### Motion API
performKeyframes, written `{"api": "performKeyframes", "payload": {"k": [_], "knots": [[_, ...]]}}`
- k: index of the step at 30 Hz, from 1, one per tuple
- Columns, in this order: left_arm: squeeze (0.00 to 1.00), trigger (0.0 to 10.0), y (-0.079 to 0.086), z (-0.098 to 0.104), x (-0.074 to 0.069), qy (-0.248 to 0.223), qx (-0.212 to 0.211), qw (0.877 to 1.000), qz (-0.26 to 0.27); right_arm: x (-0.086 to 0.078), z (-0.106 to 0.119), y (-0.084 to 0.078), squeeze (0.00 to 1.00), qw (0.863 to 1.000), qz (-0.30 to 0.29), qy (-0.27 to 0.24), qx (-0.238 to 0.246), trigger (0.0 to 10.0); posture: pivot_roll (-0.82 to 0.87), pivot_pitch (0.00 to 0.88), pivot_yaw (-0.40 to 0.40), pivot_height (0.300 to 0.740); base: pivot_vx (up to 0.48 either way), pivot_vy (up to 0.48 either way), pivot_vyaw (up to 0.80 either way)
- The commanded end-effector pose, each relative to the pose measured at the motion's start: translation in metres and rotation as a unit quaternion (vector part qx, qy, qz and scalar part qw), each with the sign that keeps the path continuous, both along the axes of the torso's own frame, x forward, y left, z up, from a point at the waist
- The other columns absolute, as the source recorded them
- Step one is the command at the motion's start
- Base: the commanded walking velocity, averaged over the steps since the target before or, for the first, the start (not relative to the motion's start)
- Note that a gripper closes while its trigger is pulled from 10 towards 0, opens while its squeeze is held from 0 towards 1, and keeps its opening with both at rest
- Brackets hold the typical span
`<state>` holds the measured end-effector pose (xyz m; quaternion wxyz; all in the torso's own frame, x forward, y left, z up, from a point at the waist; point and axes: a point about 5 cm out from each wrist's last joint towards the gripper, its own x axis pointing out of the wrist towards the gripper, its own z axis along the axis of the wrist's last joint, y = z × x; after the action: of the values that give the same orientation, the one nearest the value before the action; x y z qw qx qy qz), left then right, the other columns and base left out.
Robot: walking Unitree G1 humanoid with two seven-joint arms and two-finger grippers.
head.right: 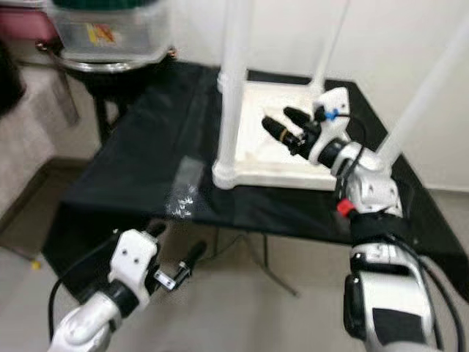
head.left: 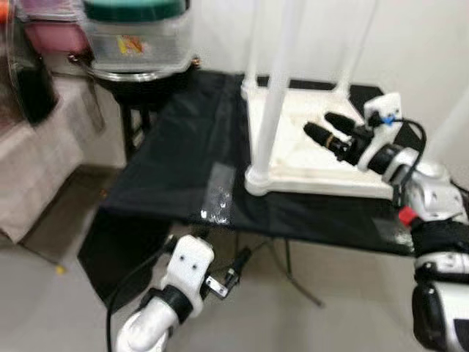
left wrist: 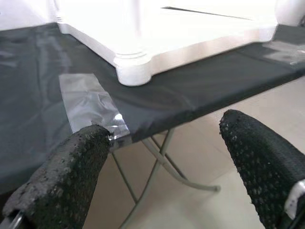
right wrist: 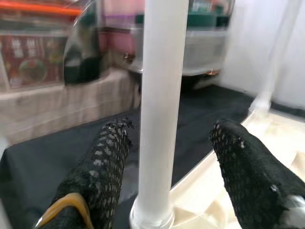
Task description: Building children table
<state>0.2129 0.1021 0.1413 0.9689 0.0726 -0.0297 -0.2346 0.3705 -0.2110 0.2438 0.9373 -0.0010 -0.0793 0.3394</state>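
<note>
Left eye view: one white children's table (head.left: 315,165) sits upside down on the black-covered folding worktop (head.left: 176,154), tabletop face down, legs pointing up. Four legs counted across the two eye views: near-left leg (head.left: 275,88) seated in its corner socket, two at the far corners, and one on the near right (head.right: 425,95). Right pincer (head.left: 326,132) hovers over the inverted underside, just beside the near-left leg, fingers spread, nothing held. Right wrist view has that leg (right wrist: 159,109) standing between the two black fingers (right wrist: 102,162), not touched on either side. Left pincer (head.left: 233,270) is low, just above the worktop's front edge and in front of it, fingers also apart and empty; left wrist view looks at the table corner (left wrist: 133,71) and one strip of clear tape (left wrist: 88,102) stuck on the black cover near the edge. One clear lidded storage bin (head.left: 135,37) with a green lid sits on a stand behind the worktop, far left. Worktop's metal folding legs (left wrist: 162,162) visible underneath. Floor is light tile.
</note>
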Motion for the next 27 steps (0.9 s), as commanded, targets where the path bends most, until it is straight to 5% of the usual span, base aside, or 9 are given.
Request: {"api": "performKeyframes", "payload": {"k": [1,4,7,11,21,27], "knots": [[0.00,10.0,-0.002,-0.001,-0.002,0.005,-0.003,1.000,-0.004,-0.002,0.005,0.002,0.00,1.000,0.013,-0.011,0.006,10.0,0.10,0.092,-0.076,0.740,0.000,0.000,0.00],[0.00,10.0,-0.002,-0.001,-0.002,0.005,-0.001,1.000,-0.001,-0.006,-0.001,0.010,0.00,1.000,0.023,-0.014,0.011,10.0,0.10,0.093,-0.073,0.740,0.000,0.000,0.00],[0.00,10.0,0.000,-0.002,0.001,0.005,-0.001,1.000,0.002,-0.028,-0.035,0.036,0.00,0.996,-0.074,-0.045,0.004,10.0,0.08,0.093,-0.066,0.740,0.000,0.000,0.00],[0.00,10.0,0.000,-0.001,0.002,0.004,-0.004,1.000,0.002,-0.049,-0.056,0.045,0.00,0.989,-0.135,-0.052,-0.003,10.0,0.09,0.096,-0.069,0.740,0.000,0.000,0.00],[0.00,10.0,0.000,0.001,0.003,-0.002,-0.003,1.000,0.006,-0.064,-0.064,0.052,0.00,0.984,-0.169,-0.064,0.004,10.0,0.09,0.093,-0.065,0.740,0.000,0.000,0.00],[0.00,10.0,0.004,0.005,0.008,-0.015,-0.002,1.000,0.019,-0.058,-0.050,0.034,0.00,0.965,-0.245,-0.095,-0.002,10.0,0.09,0.088,-0.069,0.740,0.000,0.000,0.00]]}}
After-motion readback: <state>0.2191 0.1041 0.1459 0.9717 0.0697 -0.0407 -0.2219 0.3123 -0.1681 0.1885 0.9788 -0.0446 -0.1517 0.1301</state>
